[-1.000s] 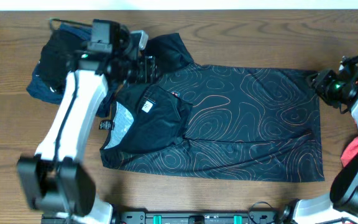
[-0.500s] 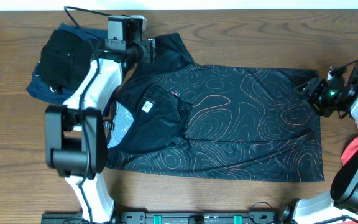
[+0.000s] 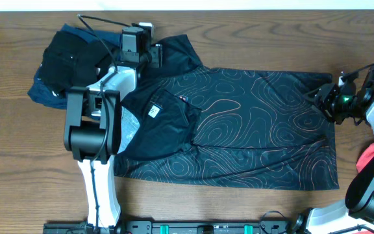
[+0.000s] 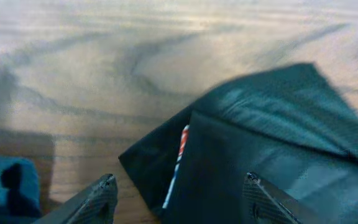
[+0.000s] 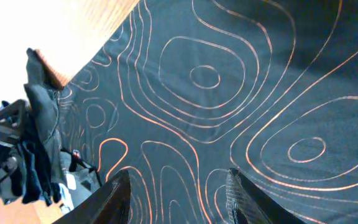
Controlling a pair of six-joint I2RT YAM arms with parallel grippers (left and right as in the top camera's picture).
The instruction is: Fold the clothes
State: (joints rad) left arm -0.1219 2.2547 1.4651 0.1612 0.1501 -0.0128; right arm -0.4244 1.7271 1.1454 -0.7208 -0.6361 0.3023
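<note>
1. Position of the workpiece. I see the black shirt [image 3: 258, 123] spread flat on the table [image 3: 18, 149], collar end towards my left arm and hem [image 3: 334, 130] towards my right. One side of the collar end is already folded in over the chest. A navy and black pile [image 3: 60, 68] lies just beyond the collar end. A coral-red garment [image 3: 369, 159] shows at the table's right edge.

2. State of the pincers.
- The left gripper [image 4: 179, 180] stands with its jaws well apart and nothing between them, poised over the upper sleeve [image 4: 260, 143], which lies flat on the wood.
- The right gripper [image 5: 178, 174] is also parted and holds nothing. It hangs over the contour-lined cloth near the upper hem corner. The wrist view is steep, but its tips are clear of the fabric.

3. Handling properties, as I judge them.
- The shirt looks thin, light and limp, with no stiffness to carry a fold by itself.
- Sports cloth of this kind is probably slick, so a shallow pinch may slip out.
- It is not fragile; a firm pinch should do no harm.

4. Where to take hold.
- Left: pinch the sleeve at its outer edge, through a single layer.
- Right: pinch the hem corner at the seam, where the doubled cloth gives more to hold.
- Lift only enough to clear the table, or the loose cloth will drag and wrinkle.
</note>
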